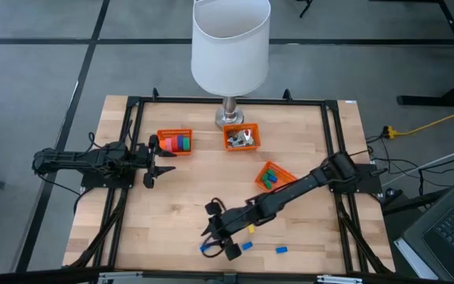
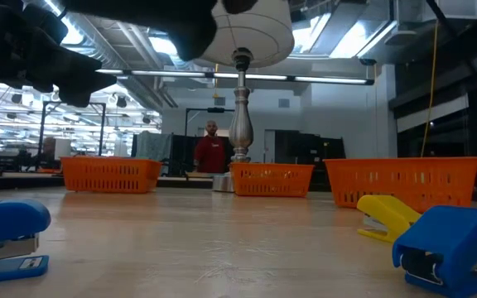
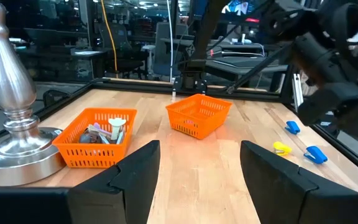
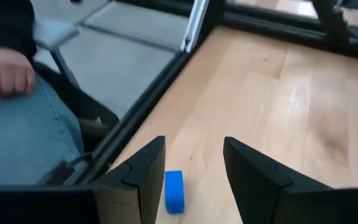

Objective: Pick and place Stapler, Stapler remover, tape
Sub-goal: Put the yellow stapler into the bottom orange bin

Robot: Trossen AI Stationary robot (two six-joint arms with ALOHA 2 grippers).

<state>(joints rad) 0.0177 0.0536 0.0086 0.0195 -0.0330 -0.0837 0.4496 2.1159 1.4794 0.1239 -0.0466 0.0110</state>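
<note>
Light wooden tabletop framed by black rails, grey floor all around it, and the low view looks into a big workshop-type room with ceiling lights and a person in a red top standing way at the back. A white-shaded lamp on a silver metal base stands at the far edge of the table.

Three orange plastic mesh baskets: the left basket holds the small bright tape rolls (pink, red, orange, a bit of green too), the middle basket right by the lamp has pale silvery pieces, and the tilted basket holds blue and green blocks.

The left gripper hovers just beside the tape basket, fingers partly open, nothing in them. The right gripper is stretched out to the near edge, fingers partly apart over bare wood with a small blue stapler lying between them, not clamped. More small blue and yellow staplers lie scattered nearby. Someone's hand and jeans show just past the table edge.
</note>
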